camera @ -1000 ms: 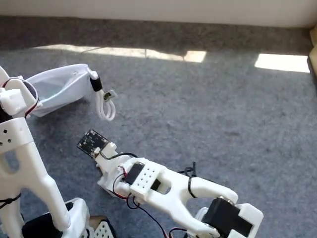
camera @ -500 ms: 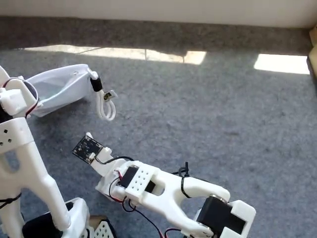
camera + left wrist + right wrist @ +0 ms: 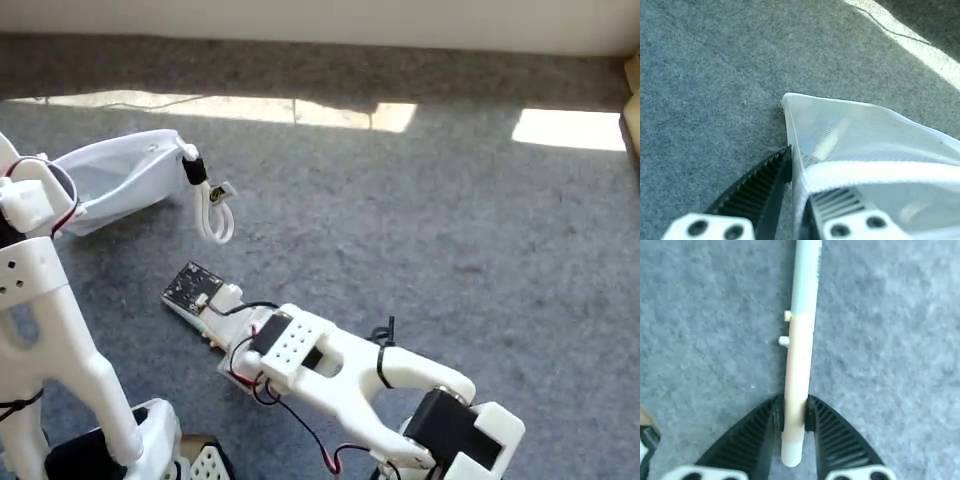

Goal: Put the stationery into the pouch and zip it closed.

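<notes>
The white mesh pouch (image 3: pixel 120 180) lies at the far left of the grey carpet, its mouth facing up. A white strap loop (image 3: pixel 212 215) with a black clasp trails from it. My left gripper (image 3: pixel 797 175) is shut on the pouch's (image 3: pixel 865 145) edge, and a pale item shows faintly through the mesh. In the right wrist view my right gripper (image 3: pixel 794 415) is shut on a cream and pale blue pen (image 3: pixel 802 315), which points away from it just over the carpet. The right arm (image 3: pixel 300 355) stretches from the near edge toward the pouch, its wrist a little short of the strap loop.
Grey carpet (image 3: pixel 450 230) covers the whole area, with bright sun patches (image 3: pixel 570 127) along the far side. The left arm's white column (image 3: pixel 45 300) stands at the near left. Open carpet lies to the right.
The right arm's wrist swung slightly left and back, ending close to where it was, its gripper now shut on the pen. The left arm and the pouch have kept still.
</notes>
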Robot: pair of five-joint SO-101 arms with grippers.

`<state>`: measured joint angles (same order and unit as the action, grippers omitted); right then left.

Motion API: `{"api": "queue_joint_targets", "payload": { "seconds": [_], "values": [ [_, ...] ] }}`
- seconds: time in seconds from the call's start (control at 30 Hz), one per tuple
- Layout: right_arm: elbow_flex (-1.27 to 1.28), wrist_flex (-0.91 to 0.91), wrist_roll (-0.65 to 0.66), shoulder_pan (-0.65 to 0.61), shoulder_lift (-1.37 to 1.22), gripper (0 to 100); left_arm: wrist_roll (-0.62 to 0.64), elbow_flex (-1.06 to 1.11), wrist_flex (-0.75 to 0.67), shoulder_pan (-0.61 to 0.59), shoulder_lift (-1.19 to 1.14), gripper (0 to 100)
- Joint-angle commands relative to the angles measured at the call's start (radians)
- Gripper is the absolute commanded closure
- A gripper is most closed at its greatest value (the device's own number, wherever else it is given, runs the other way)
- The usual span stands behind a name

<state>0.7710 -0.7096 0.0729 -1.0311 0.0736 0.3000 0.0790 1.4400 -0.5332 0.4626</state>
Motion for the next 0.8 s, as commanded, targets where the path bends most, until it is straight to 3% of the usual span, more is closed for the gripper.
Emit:
{"api": "queue_joint_targets", "payload": {
  "seconds": [0.0,0.2,0.4,0.77],
  "values": [
    [-0.012,-0.101,0.014,0.074,0.015,96.8,-0.006,-0.039,-0.006,-0.005,0.025,99],
    [-0.012,-0.249,0.152,0.183,0.016,96.8,-0.006,-0.039,-0.006,-0.005,0.025,99],
    [-0.012,-0.358,0.157,0.282,0.03,96.8,-0.006,-0.035,-0.006,0.018,0.025,99],
    [0.117,-0.521,0.158,0.463,0.496,96.8,-0.006,-0.033,0.005,0.174,0.025,99]
  ]
}}
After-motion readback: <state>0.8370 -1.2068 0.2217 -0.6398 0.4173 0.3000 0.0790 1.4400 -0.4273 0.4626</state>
